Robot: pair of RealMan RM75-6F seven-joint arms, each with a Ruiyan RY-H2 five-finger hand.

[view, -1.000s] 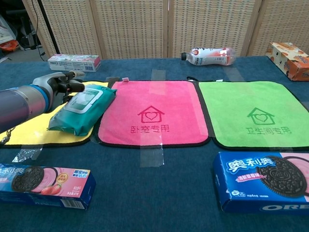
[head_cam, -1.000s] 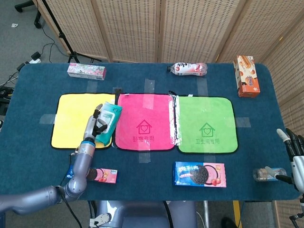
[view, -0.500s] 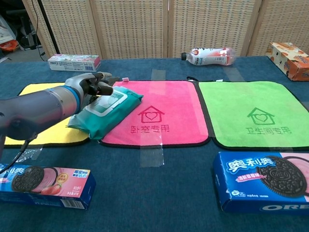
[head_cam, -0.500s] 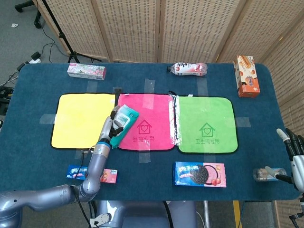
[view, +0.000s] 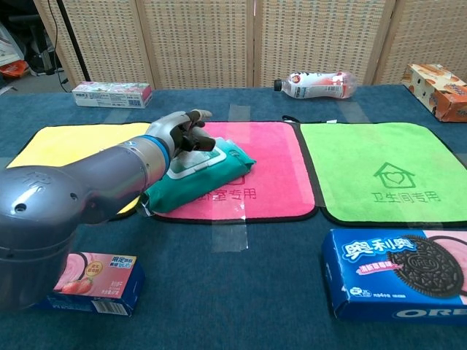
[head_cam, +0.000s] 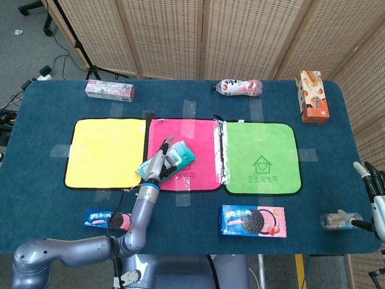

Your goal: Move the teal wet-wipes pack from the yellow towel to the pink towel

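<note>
I see the desk [head_cam: 54, 96] under a dark blue felt-like cloth, with woven wicker screens [head_cam: 162, 36] behind it. My left robot hand [view: 179, 130] is clamped on the soft, pillow-shaped teal wet-wipes pack [view: 208, 175], which lies tilted across the fuzzy pink towel [view: 270, 157], beside the yellow towel [head_cam: 105, 150]. My right robot hand [head_cam: 372, 180] is at the desk's edge with fingers apart, holding nothing.

Head view: high, looking steeply down over the whole tabletop [head_cam: 48, 108].
Chest view: low, near, facing the screens.
Shared: the three towels.
</note>
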